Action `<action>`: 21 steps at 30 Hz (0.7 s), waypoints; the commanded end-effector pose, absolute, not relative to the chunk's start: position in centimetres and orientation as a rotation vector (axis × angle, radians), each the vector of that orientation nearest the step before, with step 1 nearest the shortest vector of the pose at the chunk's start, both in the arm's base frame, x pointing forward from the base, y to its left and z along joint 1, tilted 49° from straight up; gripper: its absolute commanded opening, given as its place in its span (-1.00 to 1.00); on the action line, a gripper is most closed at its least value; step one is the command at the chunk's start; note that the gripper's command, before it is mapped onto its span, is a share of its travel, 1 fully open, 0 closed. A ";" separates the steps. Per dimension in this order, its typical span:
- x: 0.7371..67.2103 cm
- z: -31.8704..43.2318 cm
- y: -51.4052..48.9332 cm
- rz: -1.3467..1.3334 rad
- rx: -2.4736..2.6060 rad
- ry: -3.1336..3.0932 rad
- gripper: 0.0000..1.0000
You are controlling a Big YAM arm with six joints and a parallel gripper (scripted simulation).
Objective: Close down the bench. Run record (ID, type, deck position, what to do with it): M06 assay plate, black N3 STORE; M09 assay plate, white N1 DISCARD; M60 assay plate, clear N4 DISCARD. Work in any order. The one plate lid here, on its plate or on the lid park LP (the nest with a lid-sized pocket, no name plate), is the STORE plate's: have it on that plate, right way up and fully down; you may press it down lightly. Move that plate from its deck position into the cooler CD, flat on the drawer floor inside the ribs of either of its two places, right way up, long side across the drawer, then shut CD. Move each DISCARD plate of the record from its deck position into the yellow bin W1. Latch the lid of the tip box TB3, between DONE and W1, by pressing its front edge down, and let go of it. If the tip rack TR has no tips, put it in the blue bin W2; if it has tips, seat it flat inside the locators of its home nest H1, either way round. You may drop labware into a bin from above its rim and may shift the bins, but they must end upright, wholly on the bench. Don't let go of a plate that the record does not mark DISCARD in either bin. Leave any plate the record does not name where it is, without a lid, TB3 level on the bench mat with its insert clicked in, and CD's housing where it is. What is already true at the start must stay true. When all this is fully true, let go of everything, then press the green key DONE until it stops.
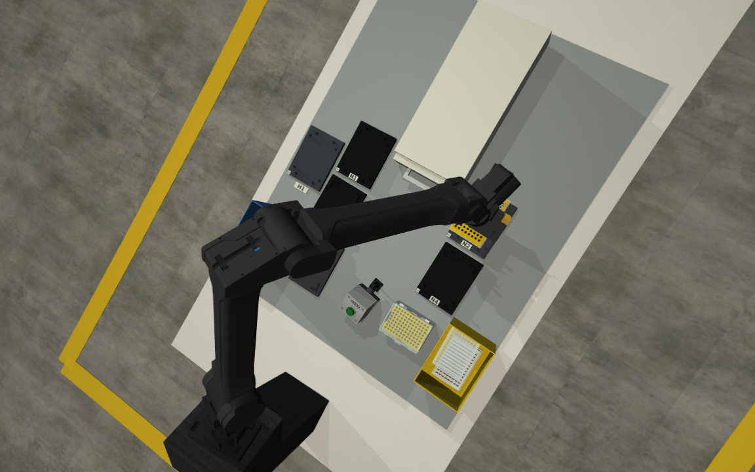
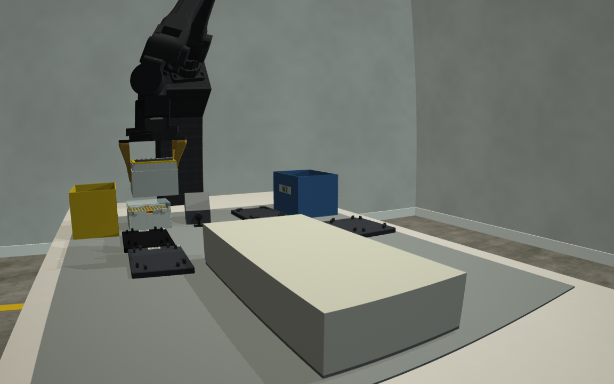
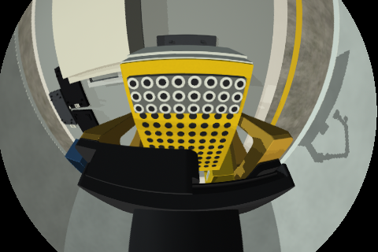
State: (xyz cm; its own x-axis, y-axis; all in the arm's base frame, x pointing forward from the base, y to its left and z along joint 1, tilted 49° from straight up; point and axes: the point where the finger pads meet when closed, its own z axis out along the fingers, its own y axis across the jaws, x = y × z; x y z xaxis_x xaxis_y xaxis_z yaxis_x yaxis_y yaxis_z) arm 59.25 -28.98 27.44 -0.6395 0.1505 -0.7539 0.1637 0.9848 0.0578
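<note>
My gripper (image 2: 152, 164) is shut on the tip rack TR (image 2: 153, 177), a grey box with a yellow hole grid on top. It hangs level in the air above the nest N2 (image 1: 471, 248). In the wrist view the rack (image 3: 186, 116) sits between my yellow fingers, and white rings show in the far rows of its holes. From above, the arm hides most of the rack (image 1: 469, 230). The home nest H1 (image 1: 316, 157) is bare at the far left. The blue bin W2 (image 2: 305, 192) stands beside it.
The cream cooler CD (image 2: 328, 277) lies shut along the bench. The yellow bin W1 (image 1: 455, 362) holds pale plates. The tip box TB3 (image 1: 406, 327) and the green key DONE (image 1: 349, 311) stand near it. Nests N1 (image 1: 366, 153) and N4 (image 1: 449, 276) are bare.
</note>
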 end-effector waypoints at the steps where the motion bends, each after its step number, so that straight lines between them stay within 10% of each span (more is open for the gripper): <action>1: 59.2 27.1 -29.5 -0.020 0.212 2.287 -1.00; 21: 59.3 29.5 -25.6 -0.059 0.142 2.241 -1.00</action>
State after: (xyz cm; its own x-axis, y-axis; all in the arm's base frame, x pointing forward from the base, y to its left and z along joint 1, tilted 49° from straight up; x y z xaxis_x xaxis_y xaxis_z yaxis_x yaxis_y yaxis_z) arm 59.10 -26.78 26.95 -0.6556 0.1003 -0.7485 0.1286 0.9915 0.0203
